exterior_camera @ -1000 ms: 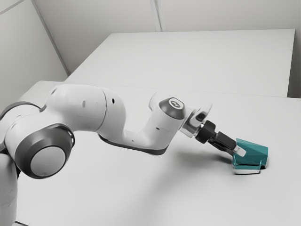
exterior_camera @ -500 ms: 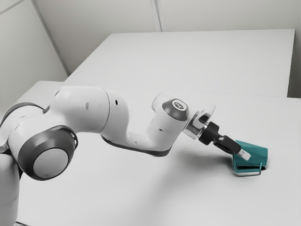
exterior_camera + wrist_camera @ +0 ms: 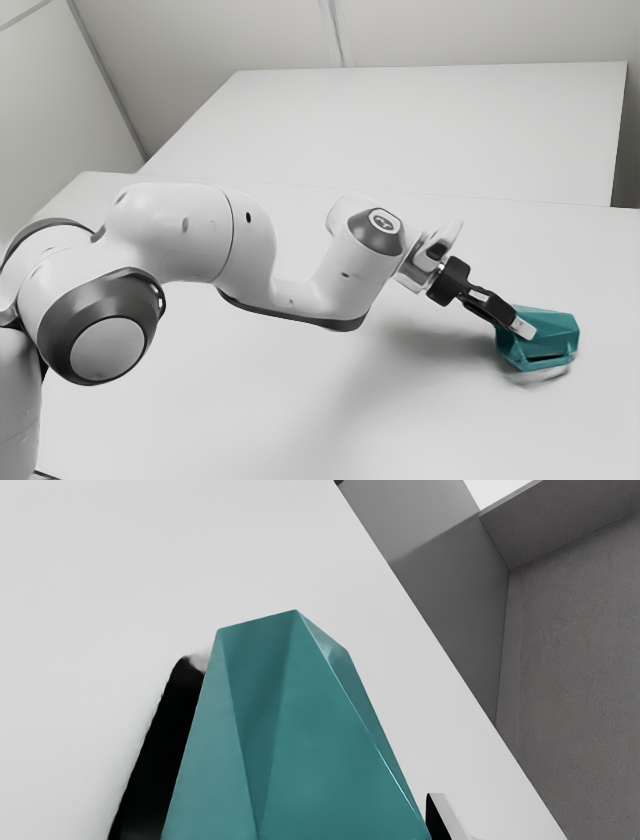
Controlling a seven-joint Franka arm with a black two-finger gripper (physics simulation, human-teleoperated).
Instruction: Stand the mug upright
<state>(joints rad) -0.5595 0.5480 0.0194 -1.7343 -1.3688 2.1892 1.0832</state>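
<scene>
While one teal mug (image 3: 552, 330) is tipped sideways, I cannot tell whether the one hand (image 3: 524, 326) is open or closed.

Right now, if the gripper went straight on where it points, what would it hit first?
Most likely the teal mug: the gripper slants down at it, perhaps already touching, though depth is unclear.

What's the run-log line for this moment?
task: set mug upright | mug: tipped on its side on table | gripper: at mug, grip unclear | status: not upright
</scene>
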